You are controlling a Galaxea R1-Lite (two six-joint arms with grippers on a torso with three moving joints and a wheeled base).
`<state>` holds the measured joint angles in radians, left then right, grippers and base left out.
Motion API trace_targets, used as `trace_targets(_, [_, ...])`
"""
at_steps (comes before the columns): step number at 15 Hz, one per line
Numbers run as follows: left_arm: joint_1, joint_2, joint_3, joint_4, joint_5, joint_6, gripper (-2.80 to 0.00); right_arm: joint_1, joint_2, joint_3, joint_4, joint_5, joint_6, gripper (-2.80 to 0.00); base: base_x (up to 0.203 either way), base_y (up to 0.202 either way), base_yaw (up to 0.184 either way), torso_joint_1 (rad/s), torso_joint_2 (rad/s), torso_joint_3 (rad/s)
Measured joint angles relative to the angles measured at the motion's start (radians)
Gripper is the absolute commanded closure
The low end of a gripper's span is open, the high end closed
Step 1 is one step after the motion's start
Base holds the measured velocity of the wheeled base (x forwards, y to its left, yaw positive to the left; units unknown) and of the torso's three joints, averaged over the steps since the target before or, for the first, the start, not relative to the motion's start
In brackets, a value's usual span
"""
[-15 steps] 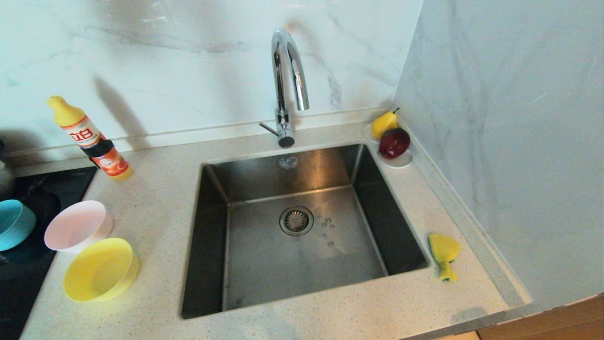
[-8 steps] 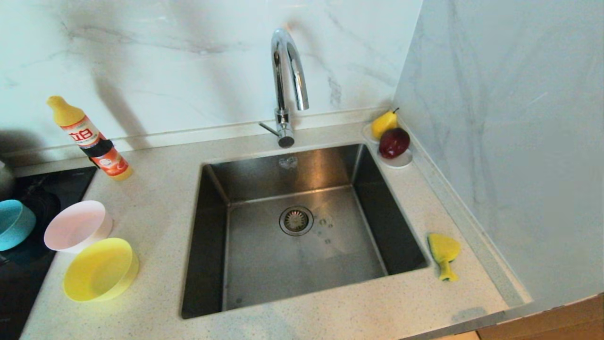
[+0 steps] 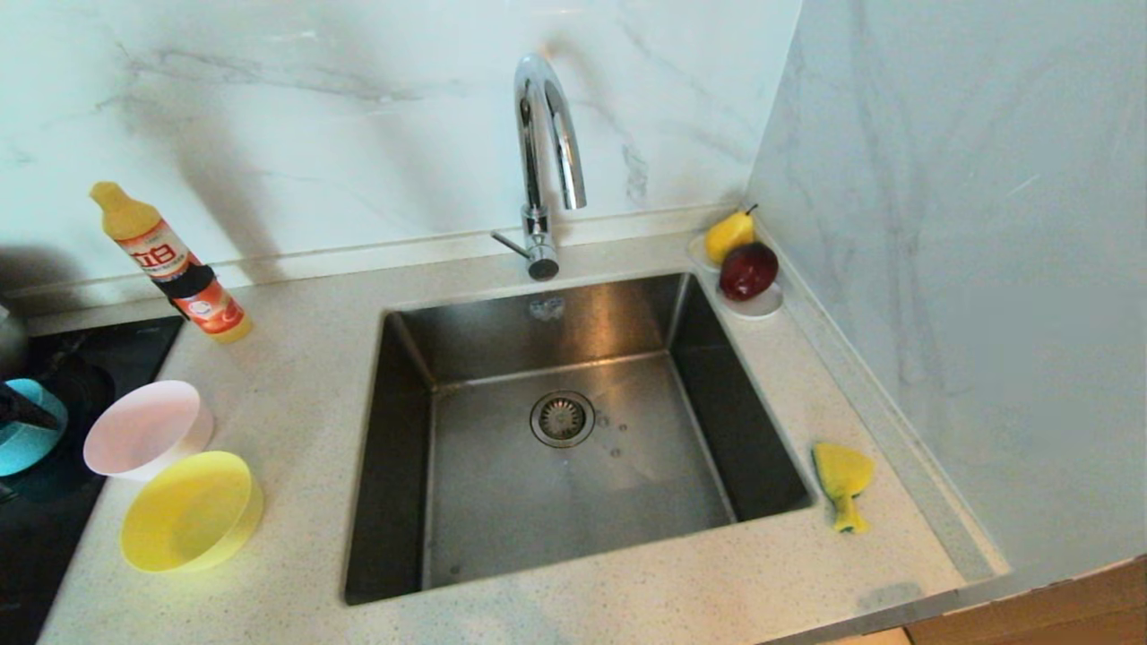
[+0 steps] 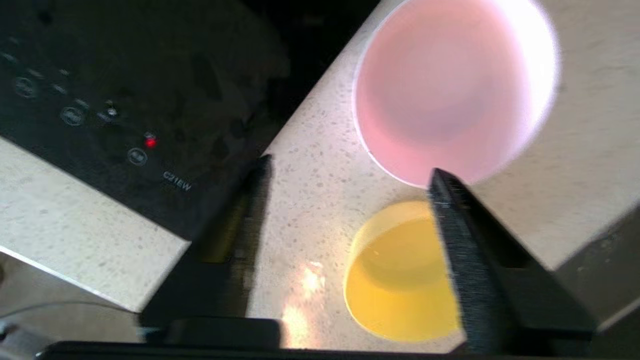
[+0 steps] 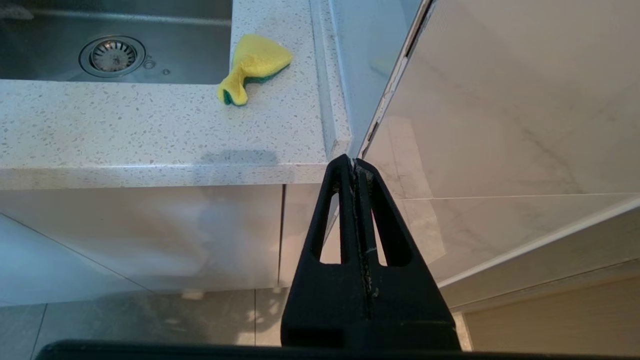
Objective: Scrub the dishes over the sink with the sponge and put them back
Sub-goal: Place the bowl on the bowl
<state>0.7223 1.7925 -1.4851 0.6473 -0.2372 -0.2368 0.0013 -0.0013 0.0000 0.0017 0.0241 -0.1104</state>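
Observation:
Three bowls stand left of the sink point(image 3: 408, 466): pink bowl point(image 3: 148, 428), yellow bowl point(image 3: 191, 511), and blue bowl point(image 3: 31, 443) on the cooktop. My left gripper point(image 4: 350, 167) hangs open above the counter, with nothing between its fingers. The pink bowl point(image 4: 450, 85) lies beyond its tips and the yellow bowl point(image 4: 395, 280) lies under it, beside one finger. In the head view one of its dark fingers point(image 3: 20, 410) shows at the left edge over the blue bowl. The yellow-green sponge point(image 3: 842, 484) lies on the counter right of the sink. My right gripper point(image 5: 352, 165) is shut and empty, parked above and just past the counter's front edge.
A tall chrome tap point(image 3: 542, 161) rises behind the basin. A dish-soap bottle point(image 3: 170, 264) leans at the back left. A white saucer point(image 3: 762, 309) with a pear and an apple sits at the back right corner. The black cooktop point(image 3: 54, 502) borders the counter on the left. A wall closes the right side.
A dark finger of my left gripper has come into the head view at the far left, over the blue bowl. Bowls and sponge have stayed where they were.

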Motion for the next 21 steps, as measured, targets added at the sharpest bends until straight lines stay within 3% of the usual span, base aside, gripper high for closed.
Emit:
trace_targets(4, [0.007, 0.05, 0.05, -0.067, -0.019, -0.017, -2.8, 0.0, 0.0, 0.0, 0.0, 0.0, 0.0, 0.0, 0.0, 0.0, 0.0, 0.0, 0.0, 0.0])
trace_targets(12, [0.013, 0.129, 0.067, -0.095, -0.044, -0.061, -2.8, 0.0, 0.0, 0.0, 0.0, 0.0, 0.0, 0.0, 0.0, 0.0, 0.0, 0.0, 0.0, 0.0])
trace_targets(21, [0.014, 0.175, 0.077, -0.115, -0.043, -0.065, -2.8, 0.0, 0.0, 0.0, 0.0, 0.0, 0.0, 0.0, 0.0, 0.0, 0.0, 0.0, 0.0, 0.0])
